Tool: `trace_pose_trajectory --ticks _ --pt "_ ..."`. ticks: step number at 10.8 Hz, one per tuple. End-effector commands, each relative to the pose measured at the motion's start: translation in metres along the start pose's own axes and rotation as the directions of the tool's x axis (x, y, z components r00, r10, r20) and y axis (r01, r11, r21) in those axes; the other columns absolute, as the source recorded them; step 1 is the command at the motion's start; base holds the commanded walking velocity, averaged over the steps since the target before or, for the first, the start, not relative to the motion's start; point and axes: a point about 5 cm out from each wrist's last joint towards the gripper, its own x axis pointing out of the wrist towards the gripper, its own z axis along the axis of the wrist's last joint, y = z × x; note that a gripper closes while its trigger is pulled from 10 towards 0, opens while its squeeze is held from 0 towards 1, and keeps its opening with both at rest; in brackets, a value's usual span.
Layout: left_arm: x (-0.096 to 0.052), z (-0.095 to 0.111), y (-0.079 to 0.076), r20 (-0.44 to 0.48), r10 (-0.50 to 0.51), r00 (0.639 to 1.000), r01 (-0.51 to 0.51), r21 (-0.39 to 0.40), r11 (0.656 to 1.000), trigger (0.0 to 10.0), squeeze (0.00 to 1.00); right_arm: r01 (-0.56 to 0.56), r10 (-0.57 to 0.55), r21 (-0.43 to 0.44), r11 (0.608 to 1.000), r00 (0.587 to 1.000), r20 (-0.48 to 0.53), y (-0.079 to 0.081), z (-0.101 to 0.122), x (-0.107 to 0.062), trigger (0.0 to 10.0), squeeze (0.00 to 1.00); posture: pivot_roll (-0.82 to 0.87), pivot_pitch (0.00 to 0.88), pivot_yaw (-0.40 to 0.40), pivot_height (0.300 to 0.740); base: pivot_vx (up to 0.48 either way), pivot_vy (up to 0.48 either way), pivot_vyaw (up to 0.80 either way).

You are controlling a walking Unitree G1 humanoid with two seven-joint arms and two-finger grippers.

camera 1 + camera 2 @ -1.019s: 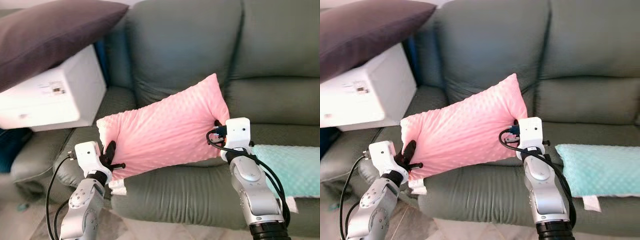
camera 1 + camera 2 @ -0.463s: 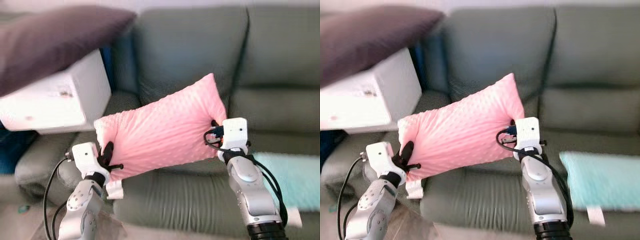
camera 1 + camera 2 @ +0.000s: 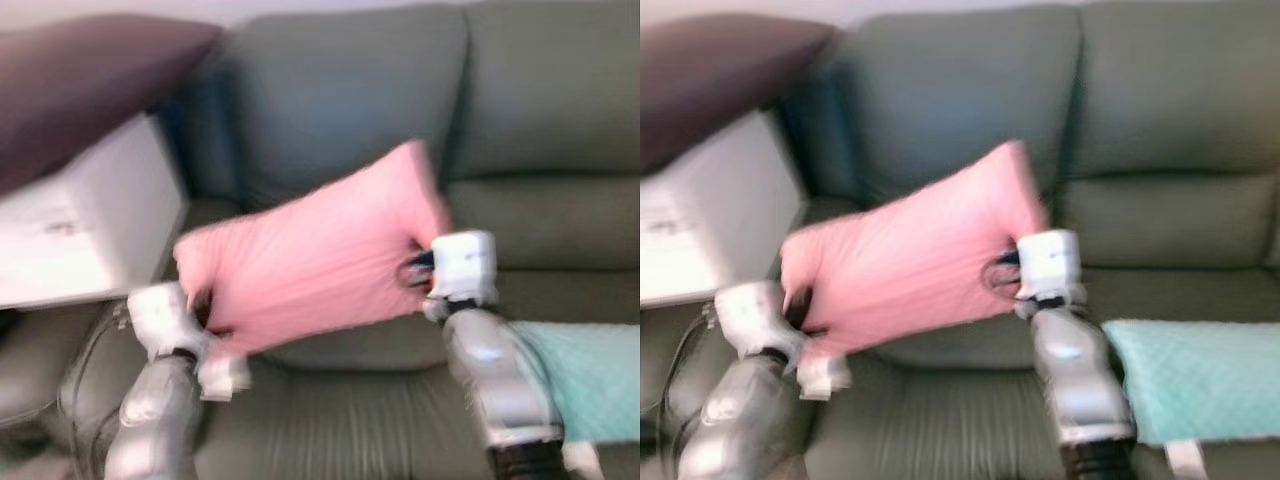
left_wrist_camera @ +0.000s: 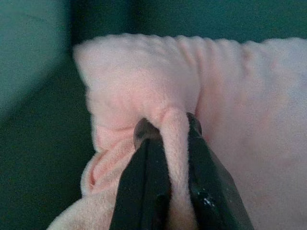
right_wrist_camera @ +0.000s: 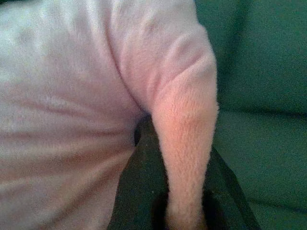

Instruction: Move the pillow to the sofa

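A pink pillow (image 3: pixel 315 250) hangs in mid-air between a humanoid robot's two arms, tilted with its right end higher, above the front edge of the grey-green sofa (image 3: pixel 350 120) and not yet resting on the seat. The left gripper (image 4: pixel 165 139) has its two black fingers pinched tight on a fold of fleece at the pillow's lower left corner; the right gripper (image 5: pixel 165 158) is likewise clamped on a ridge of fabric at the pillow's right end, the cloth bulging up between its fingers. Both holds take only a thin pleat of the cover rather than the stuffing, so in my judgement the main risk is a slip: a jolt, and the blurred head views suggest the robot is on the move, could draw the soft fleece out of one pinch and leave the pillow dangling from a single corner or dropping to the floor short of the seat. A second hazard is the white box (image 3: pixel 75 230) at the sofa's left end, with a dark cushion (image 3: pixel 90 80) lying on top; a leftward swing could brush it. A mint-green pillow (image 3: pixel 1200 375) already lies on the seat's right side near the front edge, so a careless release might land on it.
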Motion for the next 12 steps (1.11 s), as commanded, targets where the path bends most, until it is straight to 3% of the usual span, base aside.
trace_pose_trajectory --ticks 1,12 --pt "-0.0073 0.0069 0.0229 0.013 0.076 0.997 -0.077 0.036 0.996 10.0 0.0 -0.019 0.018 0.025 1.0 0.999 0.043 0.0106 0.0095 0.0013 10.0 0.0 -0.24 0.043 0.099 0.74 0.0 0.0 0.0" --pt "-0.0094 0.0085 0.0241 0.015 0.079 0.997 -0.079 0.042 0.996 10.0 0.0 -0.024 0.023 0.035 0.999 0.999 0.038 0.0154 0.0106 0.0032 10.0 0.0 -0.23 0.051 0.105 0.74 0.034 0.0 0.0"
